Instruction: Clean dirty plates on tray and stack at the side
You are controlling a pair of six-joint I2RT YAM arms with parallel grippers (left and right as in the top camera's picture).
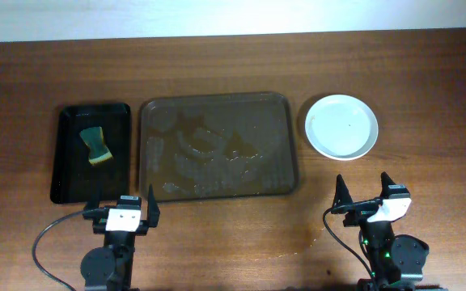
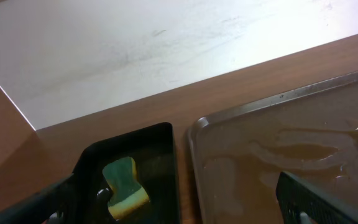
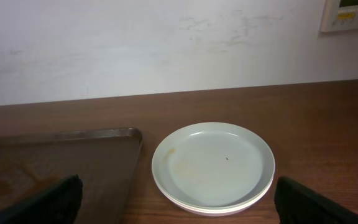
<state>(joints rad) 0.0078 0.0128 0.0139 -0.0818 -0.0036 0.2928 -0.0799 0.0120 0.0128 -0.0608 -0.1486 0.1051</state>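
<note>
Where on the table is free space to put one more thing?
The table is bare right of the white plates, behind both trays, and in front of the metal tray, which is wet. The black tray has a sponge; gaps beside it are narrow.

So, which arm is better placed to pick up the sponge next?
Left. The open left tool sits just in front of the black rectangular tray holding the green-and-yellow sponge; the right tool is across the table by the white round plates.
</note>
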